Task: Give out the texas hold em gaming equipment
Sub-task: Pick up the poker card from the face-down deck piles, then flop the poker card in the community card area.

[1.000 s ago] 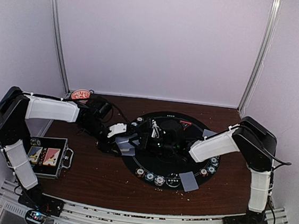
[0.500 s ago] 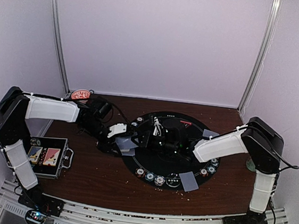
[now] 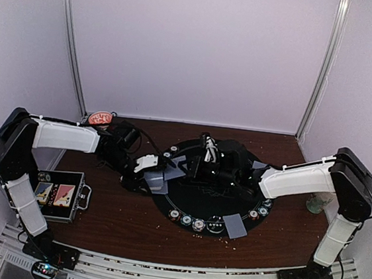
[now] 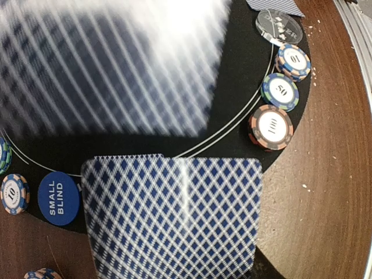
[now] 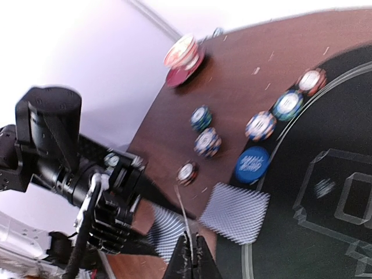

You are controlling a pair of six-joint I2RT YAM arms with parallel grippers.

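Right gripper (image 5: 189, 241) raised, pinching card (image 5: 181, 209), edge-on wrist-view; left gripper (image 3: 155, 178) holds deck (image 4: 174, 221).

Left arm (image 3: 63, 136) goes up from its base, folds at the elbow by the left wall and runs its forearm right and slightly forward, low over the table. The left gripper (image 3: 150, 173) is clamped on cards (image 4: 174, 215). Right arm (image 3: 298, 181) stands tall at the right edge with its forearm stretched far left across the middle; the right gripper (image 5: 189, 260) has its jaws pinched tight on a thin card (image 5: 181, 218) seen edge-on, tip close to the left gripper.
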